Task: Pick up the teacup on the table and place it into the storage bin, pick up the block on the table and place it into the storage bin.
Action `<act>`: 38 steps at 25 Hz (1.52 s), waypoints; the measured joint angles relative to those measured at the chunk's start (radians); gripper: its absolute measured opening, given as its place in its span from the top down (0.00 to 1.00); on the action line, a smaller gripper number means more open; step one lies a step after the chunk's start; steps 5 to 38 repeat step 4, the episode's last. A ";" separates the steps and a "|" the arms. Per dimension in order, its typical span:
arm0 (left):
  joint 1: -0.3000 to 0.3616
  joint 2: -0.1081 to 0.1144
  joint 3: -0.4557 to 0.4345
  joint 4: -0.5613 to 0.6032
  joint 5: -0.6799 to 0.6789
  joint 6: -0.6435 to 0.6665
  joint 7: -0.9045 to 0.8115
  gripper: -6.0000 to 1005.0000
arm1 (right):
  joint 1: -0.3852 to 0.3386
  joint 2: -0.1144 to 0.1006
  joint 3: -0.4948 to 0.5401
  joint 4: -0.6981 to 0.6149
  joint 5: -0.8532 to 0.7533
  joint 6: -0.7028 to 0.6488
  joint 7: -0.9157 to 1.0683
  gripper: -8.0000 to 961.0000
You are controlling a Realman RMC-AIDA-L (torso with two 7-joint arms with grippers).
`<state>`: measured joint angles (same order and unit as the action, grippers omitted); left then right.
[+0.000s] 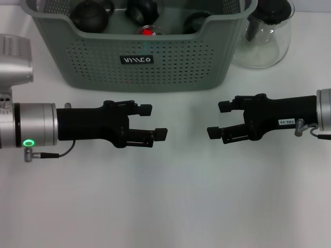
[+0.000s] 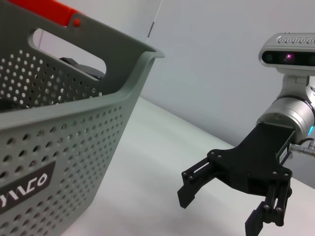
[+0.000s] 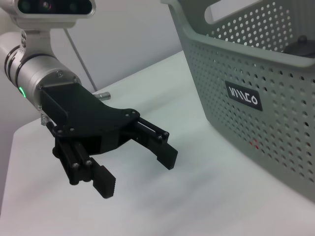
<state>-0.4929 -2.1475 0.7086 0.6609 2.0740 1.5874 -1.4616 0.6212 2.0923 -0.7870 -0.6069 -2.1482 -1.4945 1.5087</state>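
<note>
The grey-green storage bin (image 1: 170, 67) stands at the far middle of the table. Inside it lie several dark rounded tea pieces (image 1: 92, 15), and I cannot tell which is the teacup. A small red piece (image 1: 147, 32) sits among them; whether it is the block I cannot tell. My left gripper (image 1: 155, 122) hovers open and empty in front of the bin, pointing inward. My right gripper (image 1: 217, 120) faces it, also open and empty. The left wrist view shows the bin wall (image 2: 74, 128) and the right gripper (image 2: 219, 211). The right wrist view shows the bin (image 3: 275, 64) and the left gripper (image 3: 137, 173).
A clear glass pitcher (image 1: 266, 31) with a black lid stands just right of the bin. A red-orange bar (image 2: 44, 7) shows above the bin's far rim. White tabletop (image 1: 170, 206) spreads in front of both grippers.
</note>
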 joint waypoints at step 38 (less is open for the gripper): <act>-0.003 0.002 0.000 -0.015 0.000 -0.001 0.006 0.14 | 0.000 0.000 0.000 0.000 -0.001 0.000 0.000 0.02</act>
